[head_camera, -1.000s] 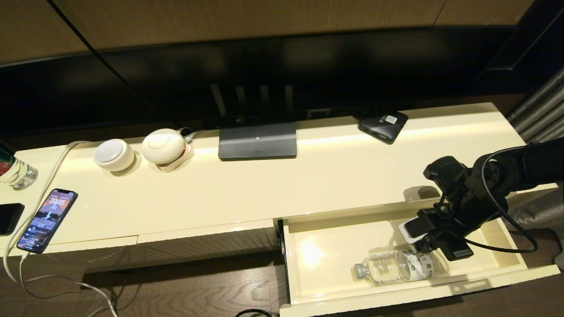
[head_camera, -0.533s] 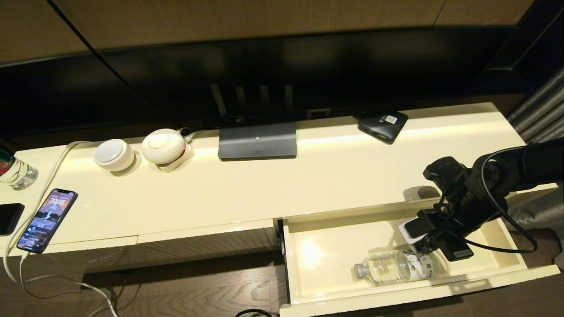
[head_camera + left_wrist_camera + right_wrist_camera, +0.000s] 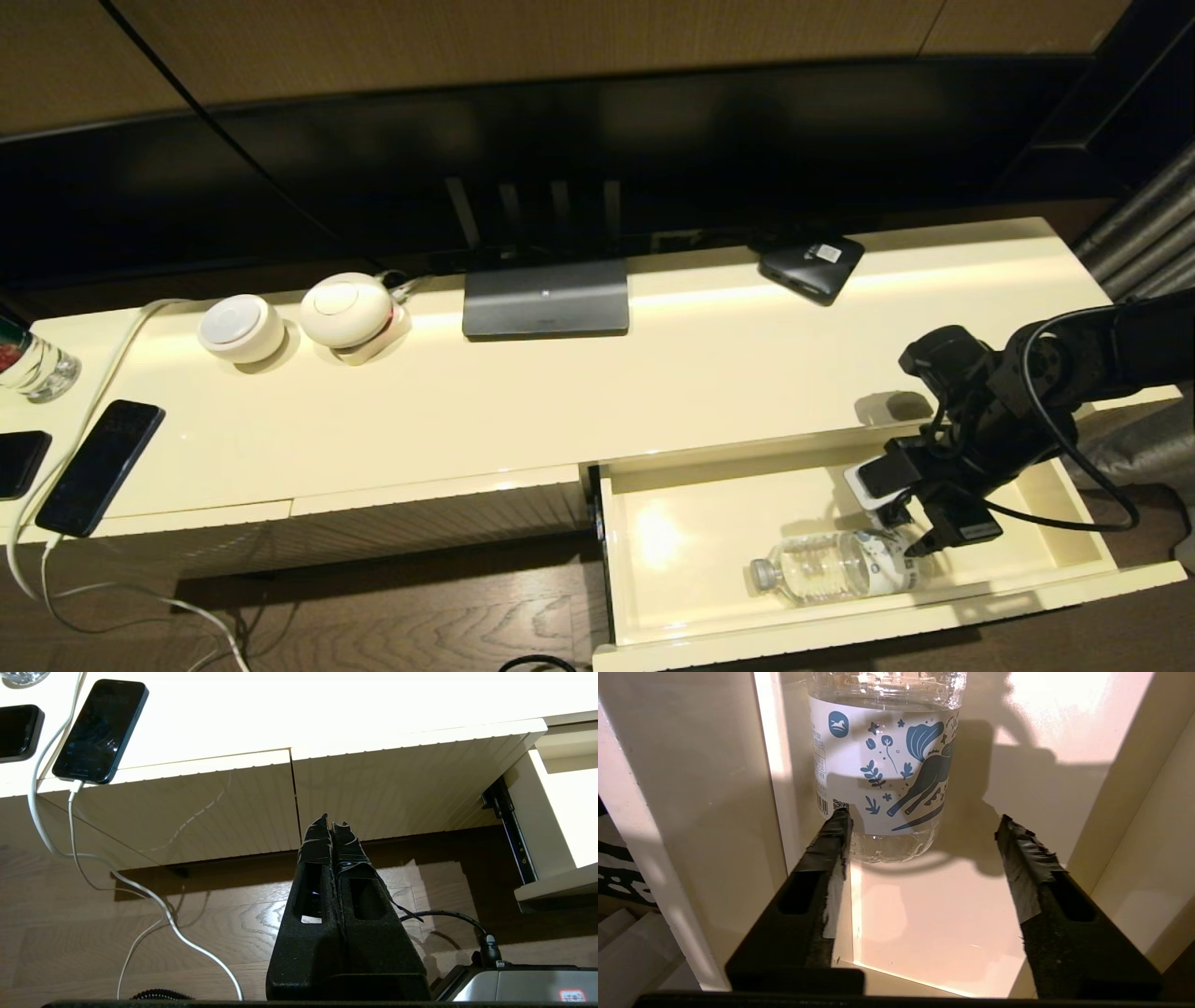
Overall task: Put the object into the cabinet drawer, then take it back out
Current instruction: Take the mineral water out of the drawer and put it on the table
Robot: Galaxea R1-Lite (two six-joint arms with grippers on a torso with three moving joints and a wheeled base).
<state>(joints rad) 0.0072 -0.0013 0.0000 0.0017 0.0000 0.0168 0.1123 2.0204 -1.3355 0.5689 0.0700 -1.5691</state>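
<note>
Bottle lying in the open drawer, right gripper just behind its base.
Water bottle (image 3: 836, 566) on its side near the front wall of the drawer (image 3: 1074, 551), cap toward the robot's left. Right gripper (image 3: 922, 828) jaws spread wide, not holding it, one fingertip (image 3: 837, 826) close beside the label end. Left gripper (image 3: 331, 828) parked low before the shut cabinet front, jaws pressed together.

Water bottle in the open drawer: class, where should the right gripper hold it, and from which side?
Across the labelled body of the water bottle, coming from above. It lies on its side in the drawer, whose walls block side approaches; the open right gripper is at its base.
</note>
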